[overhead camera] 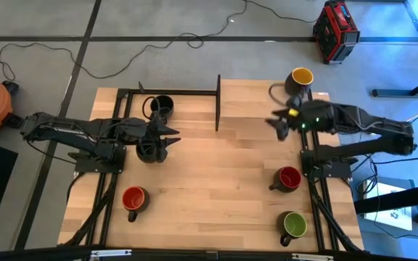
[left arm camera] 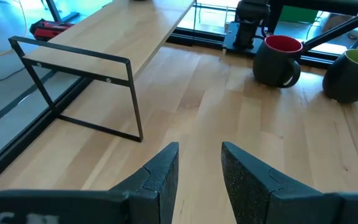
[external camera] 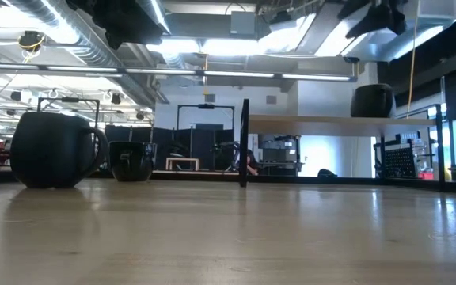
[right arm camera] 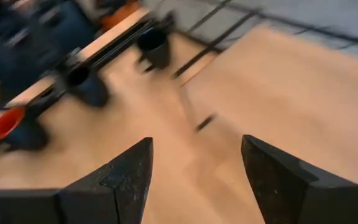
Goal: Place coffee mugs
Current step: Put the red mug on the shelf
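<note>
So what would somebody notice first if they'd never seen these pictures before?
Probably the two dark robot arms reaching in over the wooden table from either side, the left gripper beside a black mug and the right gripper open, holding nothing. Next, the bright mug insides: a yellow mug on the raised shelf, a red mug and green mug at the right edge, another red mug near the left.

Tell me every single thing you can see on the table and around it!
Mugs: six, dark outside.
Yellow-inside mug: one, far right corner.
Red-inside mugs: two, near left and right side.
Green-inside mug: one, near right.
Black-inside mugs: two, far left and under the left end effector.
Black metal frame: one, far middle.
Red case: one, on the floor.
Left end effector: open, empty.
Right end effector: open, empty.
</note>
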You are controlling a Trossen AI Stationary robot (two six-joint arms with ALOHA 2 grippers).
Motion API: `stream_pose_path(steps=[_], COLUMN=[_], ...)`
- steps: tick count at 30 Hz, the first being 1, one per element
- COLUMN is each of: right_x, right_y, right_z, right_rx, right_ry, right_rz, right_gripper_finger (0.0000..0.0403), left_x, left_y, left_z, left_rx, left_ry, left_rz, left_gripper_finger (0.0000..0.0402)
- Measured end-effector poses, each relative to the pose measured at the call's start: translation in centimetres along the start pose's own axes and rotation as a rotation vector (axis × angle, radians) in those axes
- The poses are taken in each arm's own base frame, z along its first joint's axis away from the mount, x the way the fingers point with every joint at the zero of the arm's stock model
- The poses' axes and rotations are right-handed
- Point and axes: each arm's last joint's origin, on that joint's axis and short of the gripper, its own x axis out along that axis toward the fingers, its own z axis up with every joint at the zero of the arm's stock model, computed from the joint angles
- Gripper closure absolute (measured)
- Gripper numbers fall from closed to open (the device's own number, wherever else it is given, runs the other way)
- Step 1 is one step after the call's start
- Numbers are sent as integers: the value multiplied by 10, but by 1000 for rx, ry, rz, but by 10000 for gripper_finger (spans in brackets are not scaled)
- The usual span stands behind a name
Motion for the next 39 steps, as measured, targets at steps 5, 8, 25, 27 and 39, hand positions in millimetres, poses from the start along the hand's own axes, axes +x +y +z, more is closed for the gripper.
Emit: stream_pose_path(steps=[5, 8, 25, 27, 39], right_x=[9, 16, 24, 27, 48], right_y=[29, 46, 67, 64, 46], right_z=[-18, -32, -108, -119, -153], right_rx=[-86, -107, 190, 209, 267], right_ry=[108, 211, 868, 911, 896], right_rz=[99, 164, -131, -209, -394], right_gripper_finger=[169, 169, 169, 169, 187], left_x=[0, 0, 0, 0, 0], left_y=[0, 0, -1, -1, -1], left_z=[0, 0, 0, 0, 0], left_rx=[0, -4, 0, 0, 0], left_ry=[0, 3, 6, 6, 6], left_rz=[-2, -17, -30, -30, -30], left_gripper_finger=[285, 285, 285, 285, 285])
